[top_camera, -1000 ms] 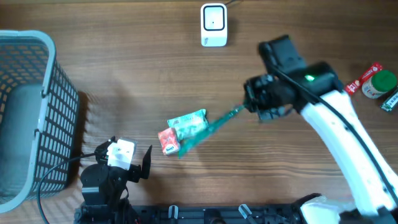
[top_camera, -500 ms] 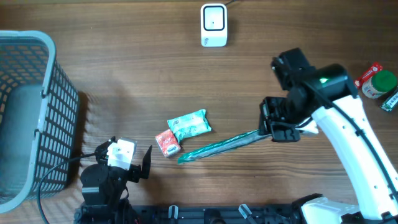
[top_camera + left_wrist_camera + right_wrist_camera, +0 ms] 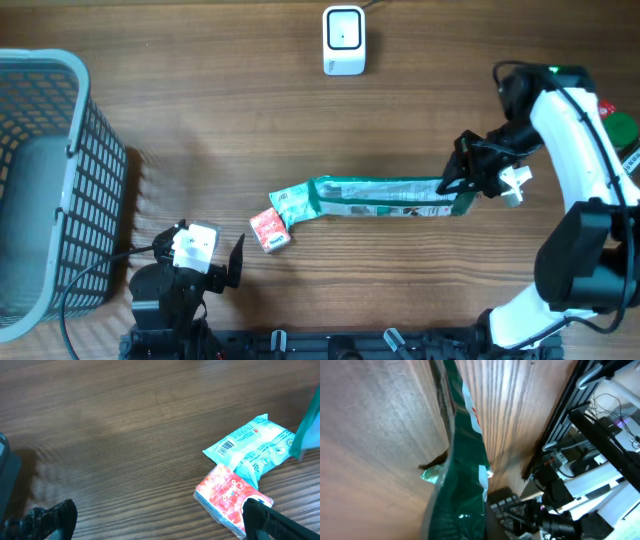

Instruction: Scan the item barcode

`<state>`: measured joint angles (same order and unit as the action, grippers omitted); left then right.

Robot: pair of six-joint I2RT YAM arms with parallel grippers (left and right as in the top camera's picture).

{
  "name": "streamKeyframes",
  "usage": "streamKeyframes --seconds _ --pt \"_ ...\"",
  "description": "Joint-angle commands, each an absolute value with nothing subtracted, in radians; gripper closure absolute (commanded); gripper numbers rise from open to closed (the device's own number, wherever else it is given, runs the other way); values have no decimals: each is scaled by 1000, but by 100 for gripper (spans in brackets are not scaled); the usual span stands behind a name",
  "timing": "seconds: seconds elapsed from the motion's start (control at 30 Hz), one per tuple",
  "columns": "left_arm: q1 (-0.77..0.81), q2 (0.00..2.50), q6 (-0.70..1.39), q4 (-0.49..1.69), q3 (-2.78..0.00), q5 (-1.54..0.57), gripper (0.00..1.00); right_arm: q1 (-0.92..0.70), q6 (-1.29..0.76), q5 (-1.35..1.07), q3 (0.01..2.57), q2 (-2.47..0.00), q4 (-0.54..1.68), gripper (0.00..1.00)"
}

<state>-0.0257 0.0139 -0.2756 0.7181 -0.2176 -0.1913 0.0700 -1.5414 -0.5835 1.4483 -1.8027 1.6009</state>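
Note:
My right gripper (image 3: 472,182) is shut on the right end of a long dark green packet (image 3: 390,197). The packet stretches left, lengthwise and printed face up, until its far end reaches a small teal pack (image 3: 295,203). In the right wrist view the green packet (image 3: 460,475) fills the space between the jaws. The white scanner (image 3: 343,40) stands at the table's back, well apart from the packet. My left gripper (image 3: 198,250) rests open near the front edge. Its wrist view shows the teal pack (image 3: 255,442), barcode up, and a red pack (image 3: 232,492) beside one fingertip (image 3: 265,517).
A grey mesh basket (image 3: 60,180) takes up the left side. A green-lidded jar (image 3: 612,132) and other small items sit at the far right edge. The red pack (image 3: 268,230) lies just left of the teal one.
My right arm has swung right and back, pulling the green packet with it. The packet turned from edge-on and slanted to lying lengthwise with its printed face up.

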Motion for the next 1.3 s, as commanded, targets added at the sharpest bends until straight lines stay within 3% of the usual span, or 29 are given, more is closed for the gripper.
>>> streamKeyframes --seconds 0.0,0.13,0.33,0.47,0.57,0.67,0.83,0.97,1.17,1.27 --pt "-30 7 -284 716 -215 -189 0 108 -1407 -637 1451 -1816 1609 96" --pt "-30 7 -284 716 -215 -189 0 112 -1259 -645 1451 -1814 1609 96" --pt "-30 7 -284 716 -215 -190 0 112 -866 -723 1451 -1785 1610 96" --pt "-30 7 -284 716 -215 -190 0 112 -868 -696 1452 -1740 1514 96" --pt "-30 7 -284 716 -215 -189 0 112 -979 -590 1452 -1649 1401 96" --pt "-30 7 -284 716 -215 -189 0 111 -1097 -421 1452 -1521 1216 96" --pt "-30 7 -284 716 -215 -189 0 104 -1086 -414 1452 -1462 895 96" --pt "-30 7 -284 716 -215 -190 0 81 -892 -494 1451 -1470 702 96" --pt "-30 7 -284 716 -215 -189 0 -2 -908 -758 1451 -1597 160 96" --pt "-30 7 -284 716 -215 -190 0 -56 -945 -841 1451 -1780 -306 96"
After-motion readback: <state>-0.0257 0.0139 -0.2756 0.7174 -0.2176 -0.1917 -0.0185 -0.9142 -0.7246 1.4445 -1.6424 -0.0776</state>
